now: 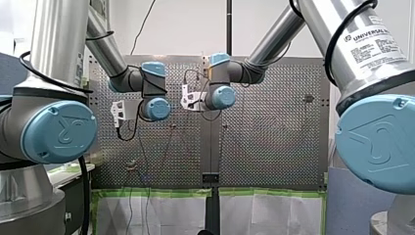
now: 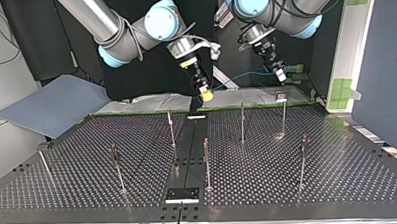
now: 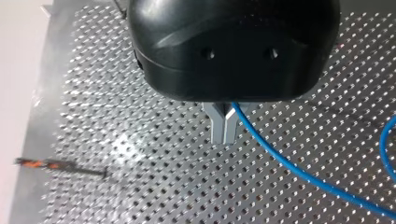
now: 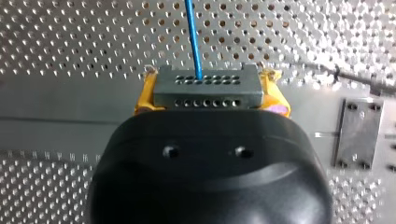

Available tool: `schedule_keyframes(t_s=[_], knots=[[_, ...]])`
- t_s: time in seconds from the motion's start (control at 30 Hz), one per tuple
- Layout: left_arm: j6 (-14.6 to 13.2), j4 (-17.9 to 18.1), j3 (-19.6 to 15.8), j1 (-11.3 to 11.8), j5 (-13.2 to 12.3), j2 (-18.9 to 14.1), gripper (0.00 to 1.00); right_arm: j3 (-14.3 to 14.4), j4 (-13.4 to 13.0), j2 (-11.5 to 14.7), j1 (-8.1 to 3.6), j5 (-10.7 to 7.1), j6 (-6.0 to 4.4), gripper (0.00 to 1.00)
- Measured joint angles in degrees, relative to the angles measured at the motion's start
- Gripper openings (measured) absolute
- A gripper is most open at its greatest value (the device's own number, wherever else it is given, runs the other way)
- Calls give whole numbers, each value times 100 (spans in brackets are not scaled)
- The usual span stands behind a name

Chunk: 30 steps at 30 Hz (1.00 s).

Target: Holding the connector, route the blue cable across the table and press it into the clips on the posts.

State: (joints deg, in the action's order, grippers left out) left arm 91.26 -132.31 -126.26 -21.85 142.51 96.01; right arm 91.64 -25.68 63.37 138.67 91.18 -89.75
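- Right gripper [image 4: 210,88] state?
- Yellow pads [image 4: 144,95] clamped on the connector [image 4: 205,86], 1 per side. Blue cable [image 4: 193,37] exits the face away from the gripper.
- Left gripper [image 3: 223,140]?
- Metal fingers [image 3: 217,126] pressed together. Cable leaves right at their base, can't tell if it's pinched.
- Cable position?
- Top view: strung between the 2 grippers, up off the table [image 2: 339,177], behind the posts [image 2: 242,123].

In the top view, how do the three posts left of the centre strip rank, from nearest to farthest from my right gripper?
Measured from my right gripper:
1. Far-row post, just left of the gripper in the view.
2. Post with the dark clip, nearer the camera and further left.
3. Leaning post, at the view's far left.
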Motion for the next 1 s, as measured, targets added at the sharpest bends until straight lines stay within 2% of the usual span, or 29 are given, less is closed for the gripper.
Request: schedule_keyframes(t_s=[0.13,0.4,0.57,0.7,0.83,1.0], knots=[[26,-206,1,-12,33,-205,2,-188,195,-16,37,-92,-9,0],[207,-576,-27,-77,-246,-574,2,-591,590,-21,156,-212,-38,0],[381,-830,-34,-32,-492,-827,2,-846,729,-21,237,-255,-93,0],[569,-1020,-30,30,-536,-1026,2,-1063,794,-26,271,-269,-172,0],[733,-1015,39,109,-543,-1187,2,-1254,850,-31,275,-291,-239,0],[784,-872,241,222,-578,-1099,2,-1525,1000,-115,240,-376,-308,0]])
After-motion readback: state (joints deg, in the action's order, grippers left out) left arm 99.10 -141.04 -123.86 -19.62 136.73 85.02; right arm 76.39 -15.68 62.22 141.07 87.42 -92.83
